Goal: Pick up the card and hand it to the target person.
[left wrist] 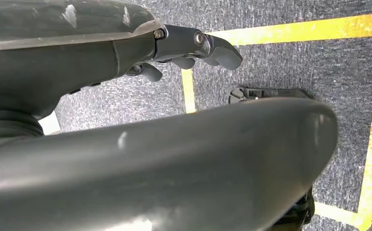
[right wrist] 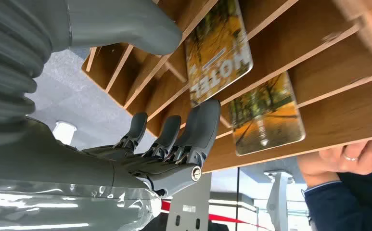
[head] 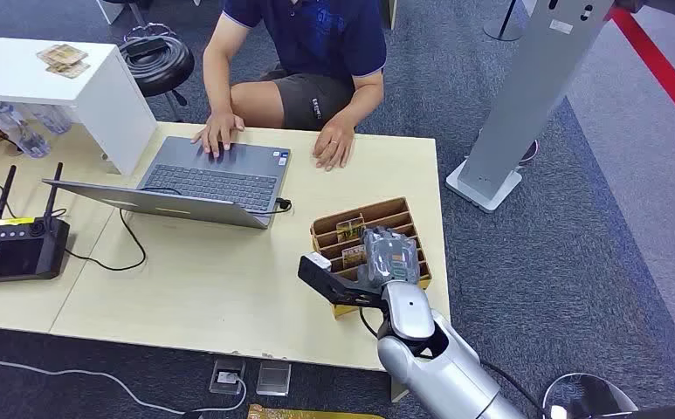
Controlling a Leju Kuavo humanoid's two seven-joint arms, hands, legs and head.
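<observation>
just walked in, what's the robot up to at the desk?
The right hand is over the wooden card rack on the table, fingers apart right by two hotel cards standing in its slots; neither is gripped yet. The left hand hangs over the carpet, holding nothing. A person sits across the table with hands at a laptop.

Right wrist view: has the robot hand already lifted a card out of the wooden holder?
No. Both cards sit in the wooden holder; the right robot hand holds nothing.
</observation>
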